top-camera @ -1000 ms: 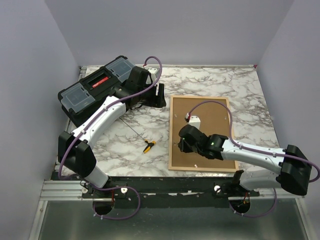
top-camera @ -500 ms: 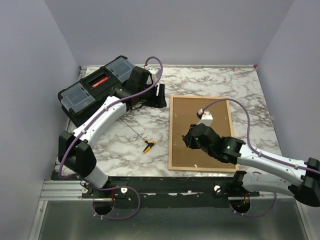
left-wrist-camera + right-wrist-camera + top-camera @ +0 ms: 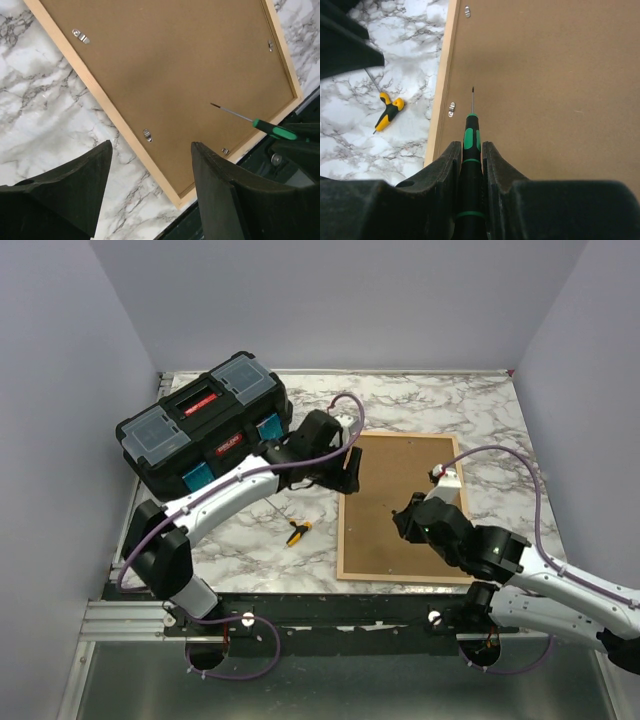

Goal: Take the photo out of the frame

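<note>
**Clips next — print not yet in sight**

Opening-up stage, by the look of it. Frame (image 3: 343,535) face down on marble table (image 3: 480,410), right of centre, with plain brown backing board (image 3: 385,510) uppermost inside the light-wood rails. Photo nowhere visible, presumably sandwiched under that board. Small metal clips (image 3: 147,134) set along the board's edges, just inside the rails.

Right gripper (image 3: 471,150) clenched on green-and-black screwdriver (image 3: 471,135), shaft pointing straight ahead. Tip over bare board, near the left rail but apart from any clip; touching or not, impossible to tell. Left gripper (image 3: 150,150) spread wide and holding nothing, poised above the frame's left rail.

Next move, as a judgement: bring the tip to a clip and turn or pry it off the board, repeat round the edges, then lift the board to reach the print. Calls for fine aim at a small flat tab. Probably also a steadying press from the free gripper, to stop the frame skating on smooth marble. Some risk of slipping off the tab and gouging the board.

Elsewhere: black toolbox (image 3: 160,435) at far left, yellow-and-black tool (image 3: 298,531) just left of the frame.

Writing — red strip (image 3: 205,400) on the toolbox lid, lettering too small to read. Nothing legible on screwdriver, frame or board.
</note>
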{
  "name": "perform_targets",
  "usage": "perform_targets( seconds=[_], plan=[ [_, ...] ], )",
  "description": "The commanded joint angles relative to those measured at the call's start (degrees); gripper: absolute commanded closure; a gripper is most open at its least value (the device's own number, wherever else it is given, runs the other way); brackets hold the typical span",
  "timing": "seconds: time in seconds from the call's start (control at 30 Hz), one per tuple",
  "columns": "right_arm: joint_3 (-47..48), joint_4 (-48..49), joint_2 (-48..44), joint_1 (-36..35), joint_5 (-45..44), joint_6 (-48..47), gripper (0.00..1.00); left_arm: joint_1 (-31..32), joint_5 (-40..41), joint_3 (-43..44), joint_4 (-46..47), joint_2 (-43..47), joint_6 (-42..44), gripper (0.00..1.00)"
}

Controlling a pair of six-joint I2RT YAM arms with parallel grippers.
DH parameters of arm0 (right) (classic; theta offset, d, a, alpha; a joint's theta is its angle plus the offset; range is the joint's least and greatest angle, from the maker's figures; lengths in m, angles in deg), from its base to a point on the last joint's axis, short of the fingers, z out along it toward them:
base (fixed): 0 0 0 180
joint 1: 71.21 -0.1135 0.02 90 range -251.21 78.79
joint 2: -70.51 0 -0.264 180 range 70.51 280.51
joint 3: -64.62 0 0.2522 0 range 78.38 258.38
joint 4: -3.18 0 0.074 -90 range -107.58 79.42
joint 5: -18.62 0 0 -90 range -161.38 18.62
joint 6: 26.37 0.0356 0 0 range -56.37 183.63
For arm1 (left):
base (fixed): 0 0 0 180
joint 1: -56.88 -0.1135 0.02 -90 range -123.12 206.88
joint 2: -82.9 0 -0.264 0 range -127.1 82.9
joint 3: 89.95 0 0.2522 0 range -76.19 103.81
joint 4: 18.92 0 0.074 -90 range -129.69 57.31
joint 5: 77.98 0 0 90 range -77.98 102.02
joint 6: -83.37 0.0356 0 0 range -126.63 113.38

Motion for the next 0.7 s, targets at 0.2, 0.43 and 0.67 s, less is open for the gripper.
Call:
perform_targets(
  seconds=[0.2, 0.43, 0.67],
  plan=[
    [-2.8, 0.0, -5.7, 0.0, -0.5, -1.2, 0.99, 11.8, 10.7, -31.7, 21.9, 10.0, -26.0, 0.41],
    [-3.6, 0.5, -6.5, 0.0, 0.8, -1.3, 0.99, 14.8, 12.4, -30.6, 20.5, 3.7, -24.2, 0.47],
    [-4.0, 0.8, -9.1, 0.0, 1.5, -1.2, 0.99, 15.1, 11.7, -27.5, 19.7, -3.3, -21.9, 0.61]
  ],
)
